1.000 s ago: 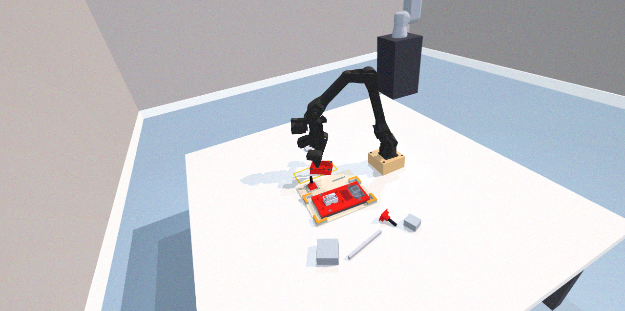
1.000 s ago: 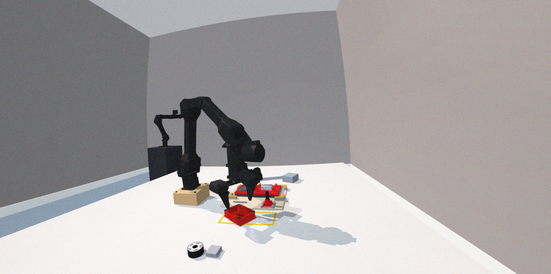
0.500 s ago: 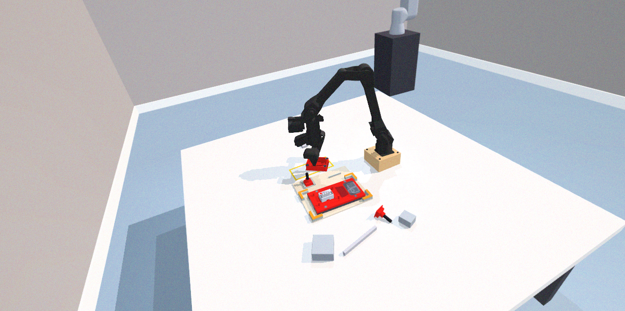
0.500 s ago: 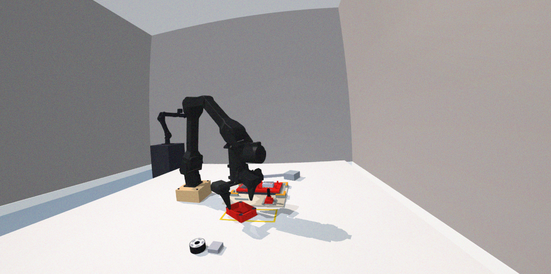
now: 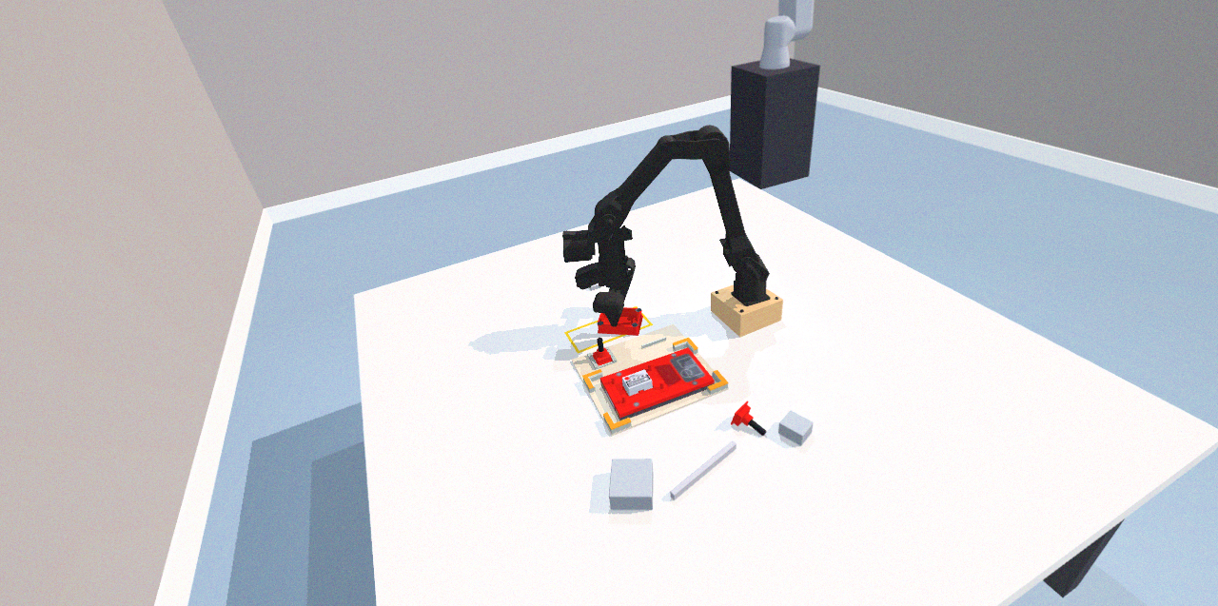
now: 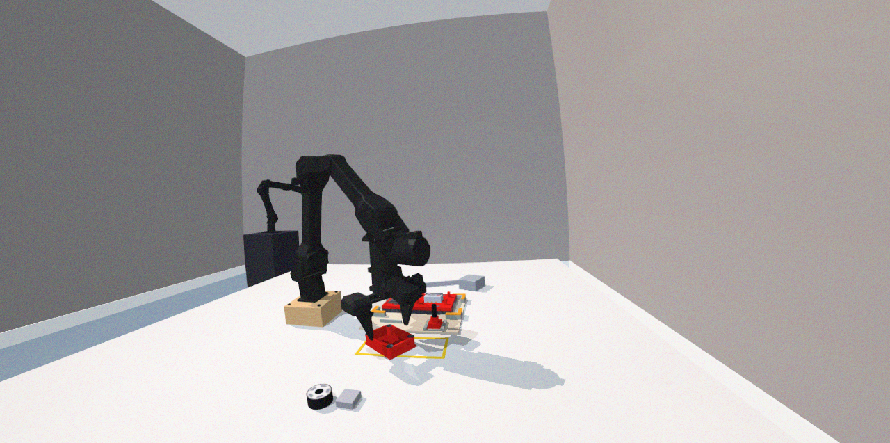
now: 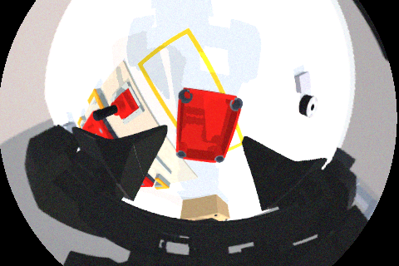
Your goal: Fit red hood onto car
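Three grey blocks (image 5: 631, 478) (image 6: 348, 398) (image 7: 303, 82), four orange brackets (image 5: 617, 423) (image 6: 459, 311) (image 7: 162, 184), two red-and-black pieces (image 5: 743, 415) (image 6: 435, 322) (image 7: 125, 104), one wheel (image 6: 313, 401) (image 7: 304, 105).

The hood (image 5: 620, 322) (image 6: 390, 341) (image 7: 207, 126) is red, its four corner bosses dark grey.

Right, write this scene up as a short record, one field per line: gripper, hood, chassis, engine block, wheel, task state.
gripper: open, above the hood, nothing held
hood: red, on the table, hollow side up, partly over the yellow outline
chassis: red, in the jig with orange corners
engine block: on the chassis deck
wheel: black and white, beside a small grey block
task state: hood not yet picked up or fitted
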### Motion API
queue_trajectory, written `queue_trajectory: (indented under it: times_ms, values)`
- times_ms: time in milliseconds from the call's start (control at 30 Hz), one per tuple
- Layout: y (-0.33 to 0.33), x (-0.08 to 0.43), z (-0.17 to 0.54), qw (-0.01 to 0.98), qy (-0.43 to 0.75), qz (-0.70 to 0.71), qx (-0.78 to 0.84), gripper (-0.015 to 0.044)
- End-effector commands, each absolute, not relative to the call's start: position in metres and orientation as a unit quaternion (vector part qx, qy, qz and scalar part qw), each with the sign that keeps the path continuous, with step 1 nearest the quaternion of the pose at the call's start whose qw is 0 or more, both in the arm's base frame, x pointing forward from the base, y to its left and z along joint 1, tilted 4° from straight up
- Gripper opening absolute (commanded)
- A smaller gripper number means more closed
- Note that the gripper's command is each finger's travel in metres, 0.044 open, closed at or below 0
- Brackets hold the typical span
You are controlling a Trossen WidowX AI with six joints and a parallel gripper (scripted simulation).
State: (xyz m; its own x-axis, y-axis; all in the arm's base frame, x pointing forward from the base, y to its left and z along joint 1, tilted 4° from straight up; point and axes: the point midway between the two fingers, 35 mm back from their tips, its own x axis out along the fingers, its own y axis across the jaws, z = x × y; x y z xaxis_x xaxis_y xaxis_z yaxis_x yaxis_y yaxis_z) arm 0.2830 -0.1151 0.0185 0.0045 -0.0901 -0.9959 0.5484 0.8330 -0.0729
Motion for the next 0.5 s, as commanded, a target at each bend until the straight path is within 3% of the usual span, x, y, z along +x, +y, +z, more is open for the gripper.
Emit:
queue_trajectory:
  times_ms: [0,467]
  values:
    - [-0.1139,0.2812,0.0137,0.685,0.67,-0.229,0.172,0.044]
    - [-0.1145,0.2811,0.0068,0.685,0.67,-0.229,0.172,0.044]
